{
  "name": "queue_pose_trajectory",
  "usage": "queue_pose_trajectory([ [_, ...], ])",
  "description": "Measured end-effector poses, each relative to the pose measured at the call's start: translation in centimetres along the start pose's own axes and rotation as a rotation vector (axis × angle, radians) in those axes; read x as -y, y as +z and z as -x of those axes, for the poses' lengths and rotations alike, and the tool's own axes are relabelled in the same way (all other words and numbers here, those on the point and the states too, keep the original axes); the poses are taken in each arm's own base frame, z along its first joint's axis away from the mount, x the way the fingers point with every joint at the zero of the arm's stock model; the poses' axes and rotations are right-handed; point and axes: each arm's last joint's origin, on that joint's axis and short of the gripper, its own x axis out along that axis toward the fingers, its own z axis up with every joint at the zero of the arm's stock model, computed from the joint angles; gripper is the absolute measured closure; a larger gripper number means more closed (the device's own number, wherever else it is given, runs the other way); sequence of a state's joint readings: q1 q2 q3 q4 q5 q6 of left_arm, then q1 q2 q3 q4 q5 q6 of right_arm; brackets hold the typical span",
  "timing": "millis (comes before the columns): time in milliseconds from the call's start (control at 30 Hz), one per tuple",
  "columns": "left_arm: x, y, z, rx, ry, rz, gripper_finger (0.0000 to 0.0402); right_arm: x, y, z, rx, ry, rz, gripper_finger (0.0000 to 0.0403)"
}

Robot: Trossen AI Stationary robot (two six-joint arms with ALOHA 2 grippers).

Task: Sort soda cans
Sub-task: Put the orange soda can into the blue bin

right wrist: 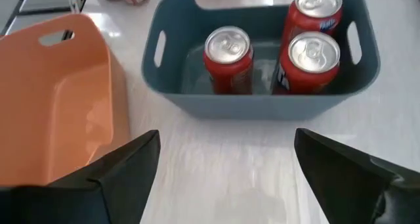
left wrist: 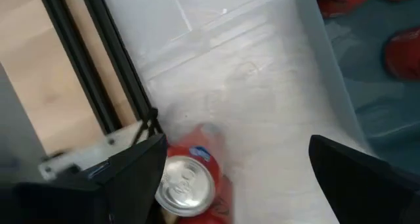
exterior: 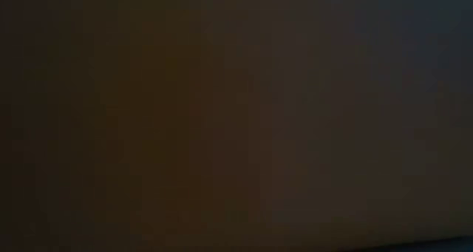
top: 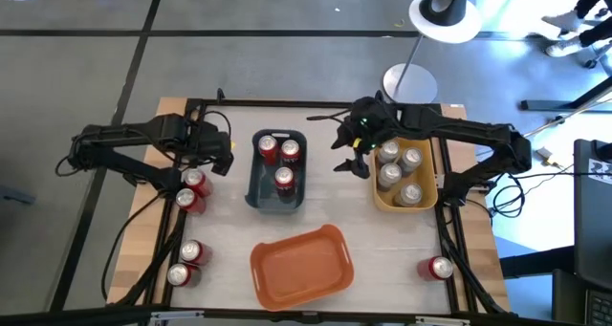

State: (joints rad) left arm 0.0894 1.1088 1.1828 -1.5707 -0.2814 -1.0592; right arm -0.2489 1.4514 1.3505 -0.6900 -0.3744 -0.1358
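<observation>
Three red soda cans (top: 278, 160) stand upright in the blue bin (top: 256, 187) at the table's middle. Several silver cans (top: 399, 173) stand in the yellow bin (top: 381, 200) on the right. Two red cans (top: 191, 189) stand on the table left of the blue bin, two more (top: 185, 263) stand near the front left, and one (top: 440, 267) stands at the front right. My left gripper (left wrist: 237, 148) hangs open above a red can (left wrist: 190, 184), which shows beside one finger. My right gripper (right wrist: 228, 137) is open in the air, between the two bins, facing the blue bin (right wrist: 262, 102).
An orange bin (top: 299, 264) sits at the front middle, with nothing in it. A black frame rail (left wrist: 98, 66) runs along the table's left side, close to my left gripper. The low view is dark and shows nothing.
</observation>
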Motion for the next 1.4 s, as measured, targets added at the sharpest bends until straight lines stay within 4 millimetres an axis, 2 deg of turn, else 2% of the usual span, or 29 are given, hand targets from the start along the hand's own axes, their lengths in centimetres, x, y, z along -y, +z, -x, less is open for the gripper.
queue_pose_trajectory([
  [200, -0.3, 0.5, -1.2, -0.033, 0.048, -0.259, 0.0043, 0.4, -1.1, -1.5, 0.029, -0.003, -0.001, 0.0052],
  [267, -0.5, 0.3, -1.9, -0.064, 0.059, -0.372, 0.0043, 0.5, -1.3, -1.7, 0.022, -0.002, -0.019, 0.0052],
  [367, -0.7, -0.3, -3.0, -0.124, 0.063, -0.447, 0.0043, 0.5, -1.3, -1.7, 0.023, -0.002, -0.032, 0.0052],
  [633, -1.6, -1.7, -4.9, -0.214, 0.07, -0.488, 0.0043, 0.5, -1.3, -1.7, 0.023, -0.006, -0.096, 0.0052],
  [967, -2.1, -2.2, -5.0, -0.234, 0.024, -0.515, 0.0043, 0.6, -0.7, -1.7, 0.08, -0.02, -0.126, 0.0052],
  [1233, -2.7, -4.0, -8.3, -0.383, 0.079, -0.565, 0.0043, 0.6, -0.5, -1.6, 0.101, -0.022, -0.118, 0.0052],
  [1400, -2.7, -4.1, -9.0, -0.366, 0.092, -0.597, 0.0043, 0.6, -0.5, -1.6, 0.103, -0.024, -0.118, 0.0052],
])
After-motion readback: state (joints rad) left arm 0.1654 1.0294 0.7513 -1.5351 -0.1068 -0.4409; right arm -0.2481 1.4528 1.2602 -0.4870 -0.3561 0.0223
